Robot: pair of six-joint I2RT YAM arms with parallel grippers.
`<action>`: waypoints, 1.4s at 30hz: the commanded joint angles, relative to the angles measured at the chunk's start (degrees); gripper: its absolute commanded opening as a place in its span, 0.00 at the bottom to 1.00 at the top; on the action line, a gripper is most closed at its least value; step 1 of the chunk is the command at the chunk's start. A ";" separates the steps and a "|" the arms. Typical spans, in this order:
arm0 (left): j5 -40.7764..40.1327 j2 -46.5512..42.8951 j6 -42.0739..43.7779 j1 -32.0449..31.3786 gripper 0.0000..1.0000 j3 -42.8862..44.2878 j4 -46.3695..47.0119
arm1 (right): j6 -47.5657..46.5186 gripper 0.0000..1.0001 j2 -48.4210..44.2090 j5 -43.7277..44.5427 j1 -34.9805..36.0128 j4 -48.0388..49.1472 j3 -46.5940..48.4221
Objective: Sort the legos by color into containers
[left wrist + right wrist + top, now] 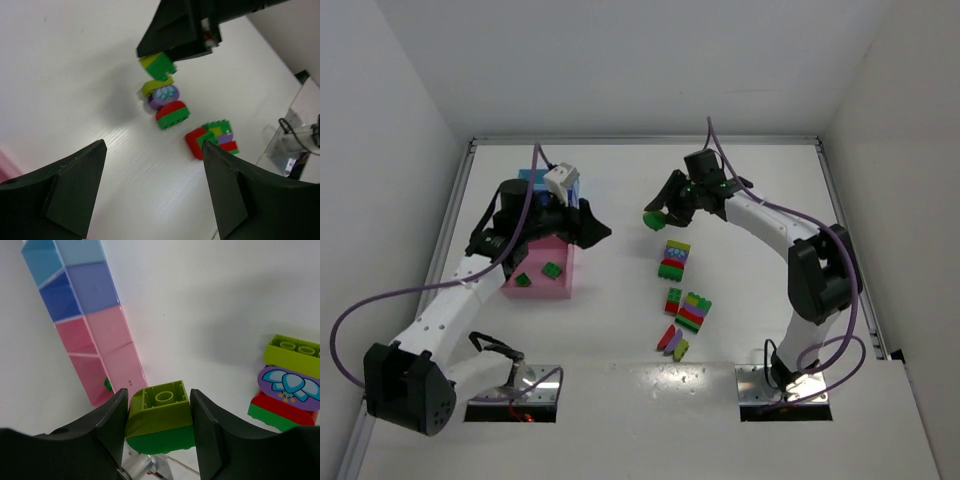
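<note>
Right gripper (159, 407) closest to the lens: both fingers pressed on a two-layer brick (161, 426), yellow-green over green, held tight with no slack showing. In the overhead view it hangs just left of the top stack. Left gripper (153, 150) sits beside the right edge of the pink tray (546, 287), jaws spread wide, nothing between them. Tray row (95, 315) runs light blue, darker blue, then pink. Two green bricks (552, 268) lie in the large pink compartment. The other legos sit mid-table (620, 190), well apart from the trays: one mixed stack (674, 259), a second block (693, 311), and a few small pieces (672, 341) nearest the arm bases.
</note>
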 commanded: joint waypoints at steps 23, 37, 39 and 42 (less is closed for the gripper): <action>-18.83 20.26 -20.55 -12.65 0.83 13.87 15.75 | 9.30 0.00 2.20 3.79 1.40 -4.46 10.23; -18.30 23.07 -19.50 -13.18 0.83 13.87 15.75 | 9.82 0.00 3.78 1.67 1.93 -3.15 11.28; -18.30 23.08 -19.50 -13.70 0.83 13.35 15.75 | 9.82 0.00 3.78 1.15 2.46 -2.53 11.28; -18.30 23.08 -19.50 -13.71 0.83 13.35 15.75 | 9.82 0.00 3.78 1.15 2.46 -2.53 11.28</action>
